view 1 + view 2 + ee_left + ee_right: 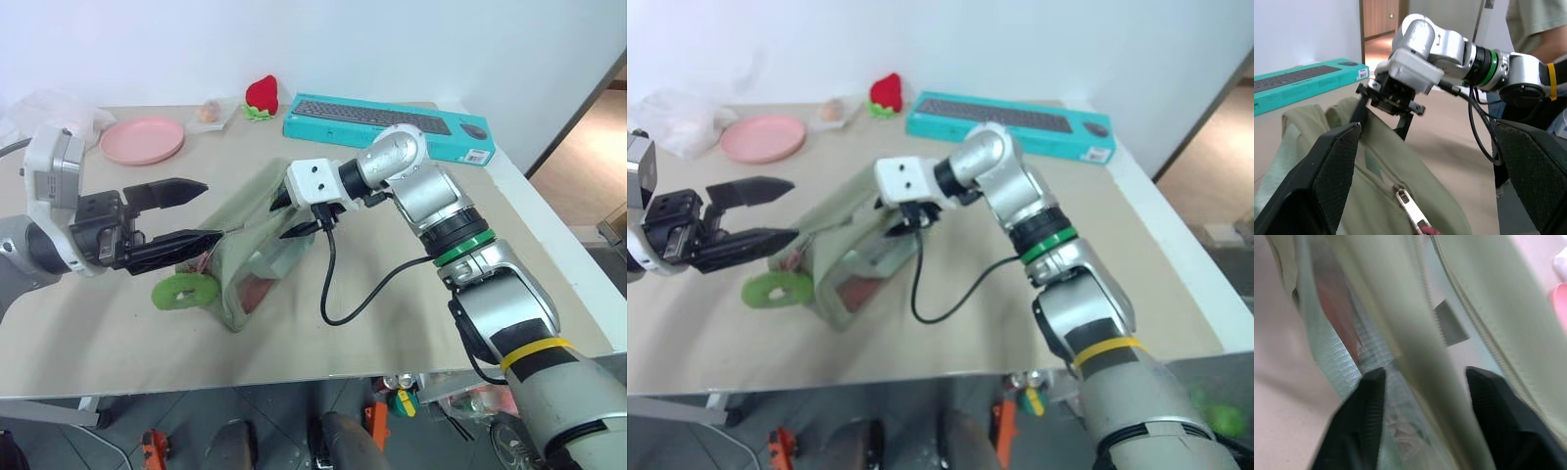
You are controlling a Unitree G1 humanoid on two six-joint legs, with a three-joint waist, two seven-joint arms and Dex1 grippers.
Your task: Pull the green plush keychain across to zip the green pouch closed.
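Green pouch [250,245] unzipped — right hand [290,213] clamping its far end, left hand [191,213] open by green plush keychain [183,290], untouched.

Table [549,255] viewed downward from head-mounted stereo pair, green pouch [1415,166] shared and framed close by both wrist cameras.

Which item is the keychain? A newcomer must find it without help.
Start at the beige table and find the green pouch in its middle. The keychain lies at the pouch's end nearest the left pincer. It is a fuzzy lime-green ring, unlike the red plush strawberry further back.
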